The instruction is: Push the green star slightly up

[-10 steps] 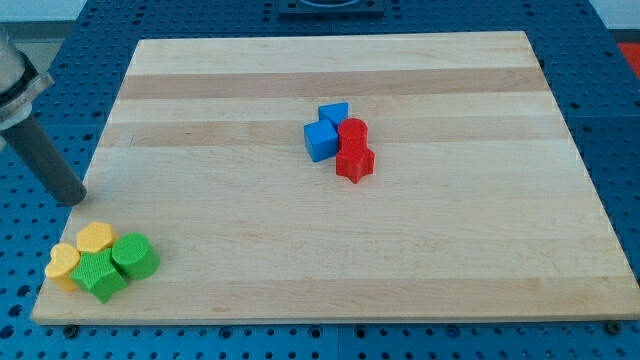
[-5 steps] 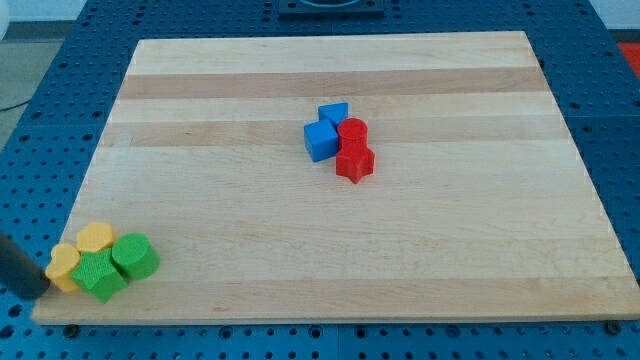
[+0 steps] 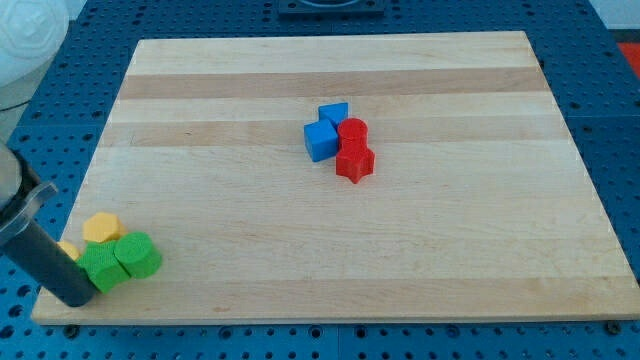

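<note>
tip [image 3: 78, 298] of the dark rod at the view's lower left corner of the wooden board [image 3: 400, 250], resting on the board surface just inside its left edge; the rod slants up and to the view's left, where it meets a grey cylindrical mount at the frame edge. the arm carries no claw, only this rod, so nothing is clasped and nothing is held. green star [image 3: 100, 268] lies immediately to the view's right of my tip, touching or nearly touching the rod's lower end; which of the two cannot be told. a second green block [image 3: 138, 256], rounded and roughly cylindrical, sits against the star's right side. one yellow block [image 3: 101, 228], hexagonal in outline, sits just above the green pair, touching the star's upper edge. another yellow block [image 3: 68, 250] is mostly hidden behind the rod, only a sliver showing to the star's left; its shape cannot be made out. well apart, near the board's centre, a second cluster: red star-like block [image 3: 354, 162] at the front, red cylinder [image 3: 352, 131] just behind it, blue cube [image 3: 321, 140] touching their left side, and a smaller blue block [image 3: 335, 113] at the back, its shape unclear. blue perforated table [image 3: 610, 90] surrounds the board.
</note>
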